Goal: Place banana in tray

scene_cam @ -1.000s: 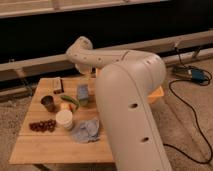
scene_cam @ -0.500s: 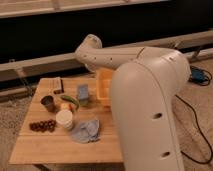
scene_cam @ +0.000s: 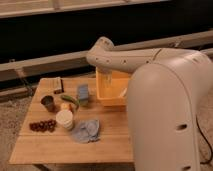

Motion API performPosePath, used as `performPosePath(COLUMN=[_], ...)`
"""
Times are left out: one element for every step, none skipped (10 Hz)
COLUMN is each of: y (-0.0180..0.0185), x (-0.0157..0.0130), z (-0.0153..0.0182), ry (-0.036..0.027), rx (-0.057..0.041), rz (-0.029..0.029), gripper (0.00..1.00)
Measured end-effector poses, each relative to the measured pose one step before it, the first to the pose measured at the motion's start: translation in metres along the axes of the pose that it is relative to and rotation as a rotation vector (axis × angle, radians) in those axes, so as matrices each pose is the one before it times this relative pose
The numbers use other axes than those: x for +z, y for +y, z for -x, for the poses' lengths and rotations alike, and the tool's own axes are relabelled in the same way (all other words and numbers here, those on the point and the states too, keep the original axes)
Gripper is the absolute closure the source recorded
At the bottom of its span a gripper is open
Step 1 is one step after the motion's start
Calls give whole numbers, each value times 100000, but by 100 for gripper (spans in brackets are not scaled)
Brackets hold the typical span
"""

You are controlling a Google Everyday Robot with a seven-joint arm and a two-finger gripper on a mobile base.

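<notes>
The banana (scene_cam: pixel 65 106) is a small pale-yellow piece lying on the wooden table (scene_cam: pixel 115 142), between a dark green curved vegetable (scene_cam: pixel 70 100) and a white cup (scene_cam: pixel 65 119). The tray (scene_cam: pixel 104 96) is a large orange-yellow bin at the table's back right. My arm's wrist (scene_cam: pixel 102 53) hangs above the tray. The gripper (scene_cam: pixel 107 80) reaches down from it over the tray's left half, well to the right of the banana. The arm hides much of the tray's right side.
A dark metal cup (scene_cam: pixel 48 103), a blue block (scene_cam: pixel 83 93) and a brown block (scene_cam: pixel 57 84) stand at the back left. Red grapes (scene_cam: pixel 42 125) and a blue-grey cloth (scene_cam: pixel 86 130) lie in front. A pale utensil (scene_cam: pixel 123 92) shows in the tray.
The arm's wrist and gripper have swung right, from above the table's middle to over the tray. The arm's body now fills more of the right side. The table objects have not moved.
</notes>
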Motion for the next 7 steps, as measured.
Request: performPosePath(y=[-575,-302,-116,-189,-30,59,-69], x=[25,18,-56,-98,-188,-65,-150], z=[-366,-272,-229,-107,-34,-113,-10], ry=[1622,1497,1086,643,733,775,599], rx=[988,547,56,-277,-1774,-1266,-1419], rz=[718,1914,3019,2531,3226,2131,2350], gripper=[28,22,20,20,20,20,20])
